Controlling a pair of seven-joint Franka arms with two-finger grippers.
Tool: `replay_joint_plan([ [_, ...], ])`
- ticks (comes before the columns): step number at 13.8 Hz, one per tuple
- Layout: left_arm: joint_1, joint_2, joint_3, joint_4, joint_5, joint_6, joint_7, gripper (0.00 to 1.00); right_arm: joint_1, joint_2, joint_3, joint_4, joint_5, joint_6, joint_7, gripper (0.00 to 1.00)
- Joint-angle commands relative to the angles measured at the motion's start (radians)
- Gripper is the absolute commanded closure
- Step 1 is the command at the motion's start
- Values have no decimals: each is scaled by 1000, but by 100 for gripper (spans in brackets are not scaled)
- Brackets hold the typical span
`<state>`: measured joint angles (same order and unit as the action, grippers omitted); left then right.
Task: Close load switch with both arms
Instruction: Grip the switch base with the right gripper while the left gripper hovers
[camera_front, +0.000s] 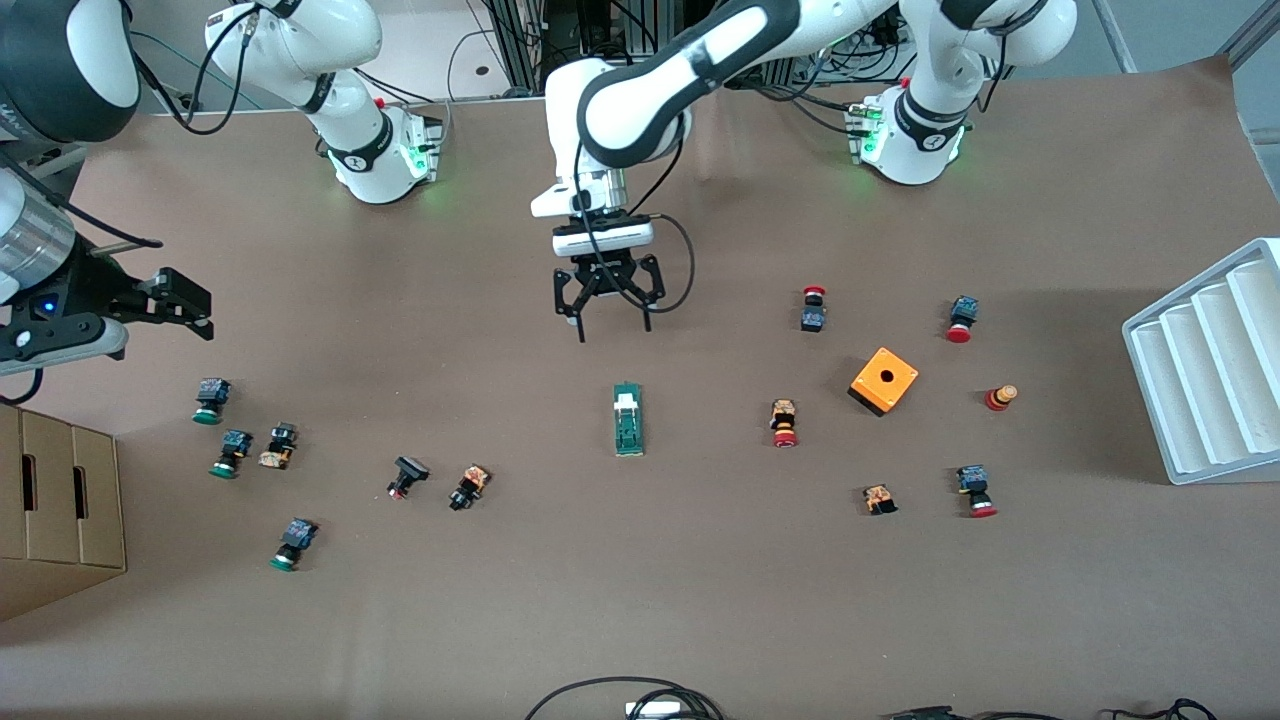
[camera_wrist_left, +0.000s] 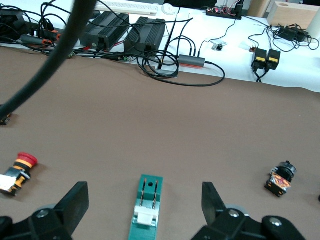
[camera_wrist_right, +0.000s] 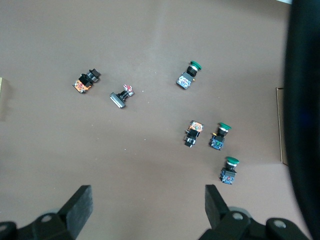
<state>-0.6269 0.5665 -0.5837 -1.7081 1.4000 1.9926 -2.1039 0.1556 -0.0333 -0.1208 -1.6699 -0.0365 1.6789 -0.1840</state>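
Note:
The load switch (camera_front: 628, 419) is a narrow green bar with a white sliding block, lying flat near the middle of the table. My left gripper (camera_front: 613, 328) hangs open above the table, just off the switch's end that lies farther from the front camera. In the left wrist view the load switch (camera_wrist_left: 146, 207) shows between the spread fingers of the left gripper (camera_wrist_left: 145, 197), and nothing is held. My right gripper (camera_front: 190, 305) is open and up in the air over the right arm's end of the table. The right wrist view shows the right gripper (camera_wrist_right: 147, 200) with only bare table between its fingers.
Green-capped push buttons (camera_front: 231, 452) lie scattered toward the right arm's end. Red-capped ones (camera_front: 783, 423) and an orange box with a hole (camera_front: 883, 380) lie toward the left arm's end. A white ribbed tray (camera_front: 1205, 370) and a cardboard box (camera_front: 55, 510) stand at the table's two ends.

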Motion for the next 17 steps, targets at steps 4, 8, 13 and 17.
replay_joint_plan([
  [4, -33, 42, 7, -5, 45, -38, -50, 0, 10, 27, -6, 35, -8, 12, 0, 0],
  [8, -33, 134, 8, -4, 204, -38, -166, 0, 82, 111, -5, 35, -8, 12, 18, 0],
  [13, -22, 222, 12, -2, 305, -41, -215, 0, 110, 173, -5, 35, 77, 33, 21, 0],
  [17, -33, 269, 15, 2, 437, -139, -223, 0, 105, 243, -10, 51, 181, 51, 76, 0],
])
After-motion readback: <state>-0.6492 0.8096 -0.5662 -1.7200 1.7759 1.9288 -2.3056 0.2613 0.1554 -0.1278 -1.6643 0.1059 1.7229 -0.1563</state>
